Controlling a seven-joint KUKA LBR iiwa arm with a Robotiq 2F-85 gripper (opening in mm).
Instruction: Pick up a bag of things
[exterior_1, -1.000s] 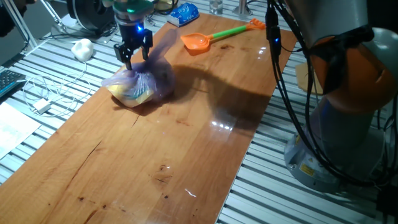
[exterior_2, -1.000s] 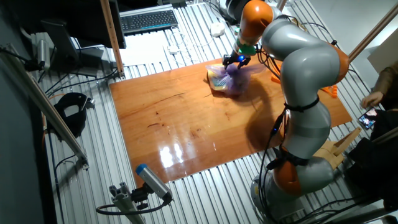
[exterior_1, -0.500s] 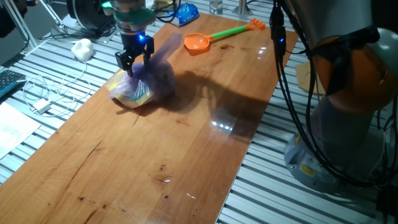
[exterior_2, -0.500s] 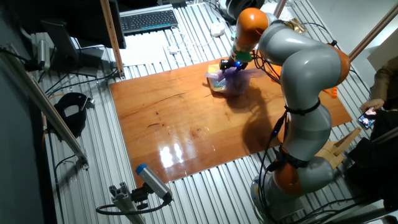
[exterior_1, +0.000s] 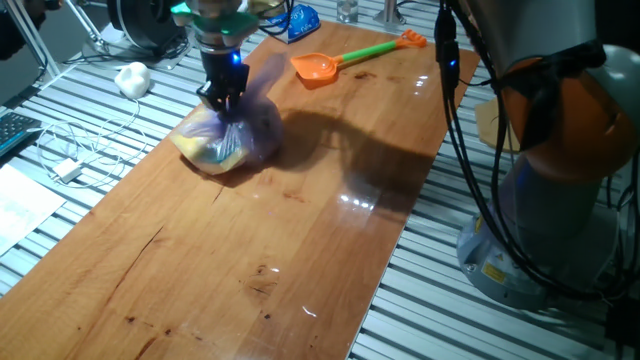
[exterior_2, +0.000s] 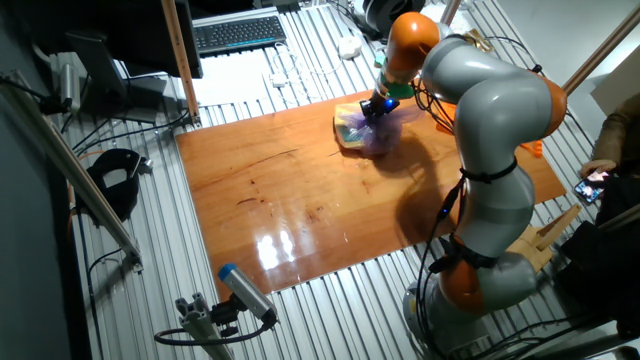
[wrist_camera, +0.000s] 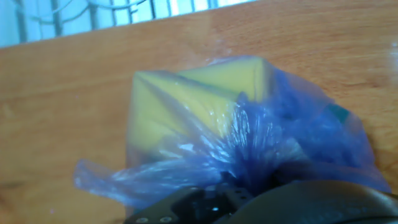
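The bag of things (exterior_1: 236, 140) is a translucent purple plastic bag with a yellow item showing through. It rests on the wooden table (exterior_1: 300, 250) near its far left edge. It also shows in the other fixed view (exterior_2: 362, 130) and fills the hand view (wrist_camera: 205, 118), where a teal bit shows at the right. My gripper (exterior_1: 222, 101) stands straight above the bag, fingers partly open and still closing around its gathered neck. In the other fixed view the gripper (exterior_2: 376, 106) sits on the bag's top. In the hand view the gripper (wrist_camera: 239, 190) shows along the bottom edge, in front of the bunched plastic.
An orange-and-green toy shovel (exterior_1: 345, 58) and a small blue packet (exterior_1: 296, 22) lie at the table's far end. A white lump (exterior_1: 132, 77) and cables (exterior_1: 80, 150) lie left of the table. The arm's base (exterior_1: 555, 180) stands at the right.
The fingers stood open around the bag's neck a second ago and are still closing on it. The hand has shifted slightly right. The bag still rests on the table.
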